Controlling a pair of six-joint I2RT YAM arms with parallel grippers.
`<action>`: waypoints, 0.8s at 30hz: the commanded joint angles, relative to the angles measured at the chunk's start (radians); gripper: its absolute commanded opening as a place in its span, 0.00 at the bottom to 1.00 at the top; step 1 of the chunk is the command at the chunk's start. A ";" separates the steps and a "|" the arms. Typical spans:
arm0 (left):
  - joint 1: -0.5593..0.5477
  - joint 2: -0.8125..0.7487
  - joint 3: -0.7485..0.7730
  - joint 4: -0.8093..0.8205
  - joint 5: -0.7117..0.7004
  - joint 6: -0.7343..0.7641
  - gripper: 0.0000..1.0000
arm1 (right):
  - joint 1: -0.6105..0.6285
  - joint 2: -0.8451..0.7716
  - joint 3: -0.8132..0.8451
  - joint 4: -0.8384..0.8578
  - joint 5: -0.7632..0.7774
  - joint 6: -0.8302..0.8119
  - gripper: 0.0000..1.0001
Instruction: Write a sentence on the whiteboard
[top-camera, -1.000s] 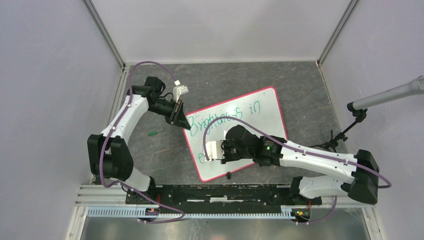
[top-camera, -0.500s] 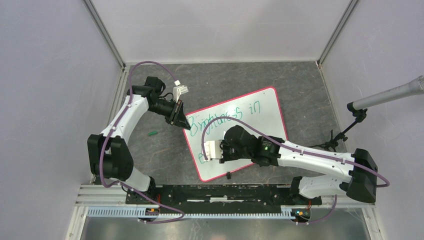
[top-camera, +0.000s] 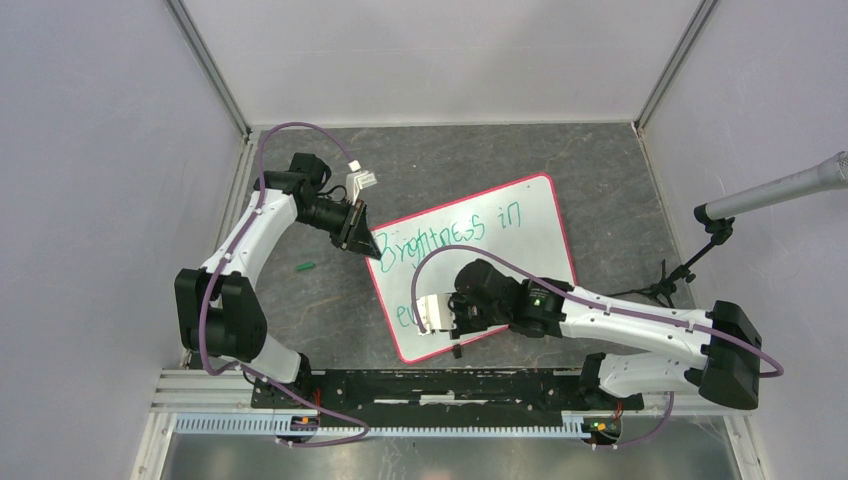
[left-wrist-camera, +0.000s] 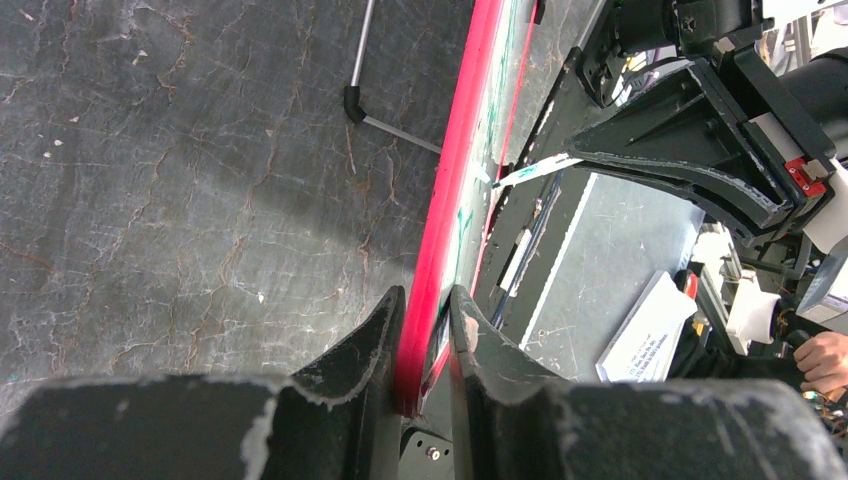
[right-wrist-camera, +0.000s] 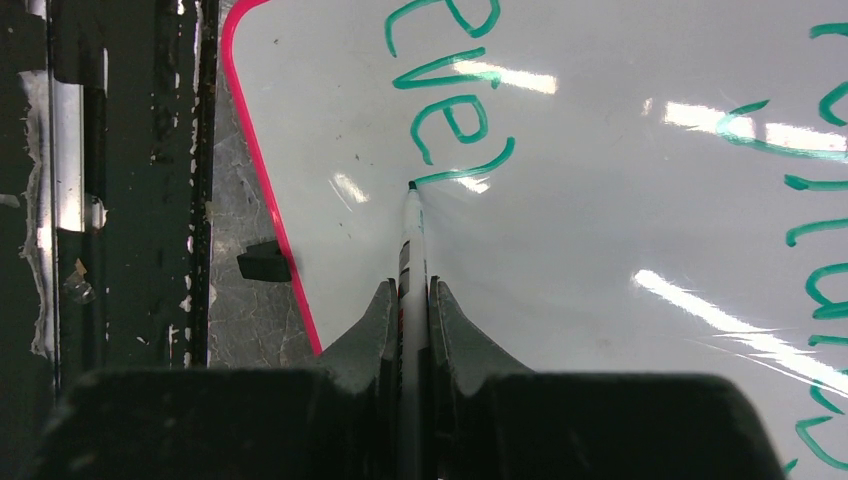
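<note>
Writing line two: right tool (right-wrist-camera: 412, 292) pinched tight on the marker (right-wrist-camera: 411, 230), whose tip just ahead touches the whiteboard (right-wrist-camera: 600, 230) at the green sentence (right-wrist-camera: 445, 110), past "eve". Left tool (left-wrist-camera: 425, 300), barely parted, clamps the board's red edge. Next, probably finishing the "r": light, steady contact needed.

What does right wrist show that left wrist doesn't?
Only right wrist: the marker's tip on the whiteboard at a green stroke's end; lettering face-on. Only left wrist: the left jaws clamped on the red rim, board edge-on; a bent metal rod beyond. Both: the marker in the right jaws, the whiteboard, its rim, green ink.
</note>
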 joint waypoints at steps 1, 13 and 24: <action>-0.029 0.016 -0.001 0.027 -0.075 0.008 0.03 | -0.003 0.012 0.005 -0.009 -0.008 -0.013 0.00; -0.030 0.012 -0.004 0.027 -0.078 0.007 0.02 | -0.004 0.014 0.042 0.048 0.064 0.026 0.00; -0.030 0.010 -0.004 0.027 -0.078 0.008 0.02 | -0.026 0.017 0.064 0.064 0.099 0.039 0.00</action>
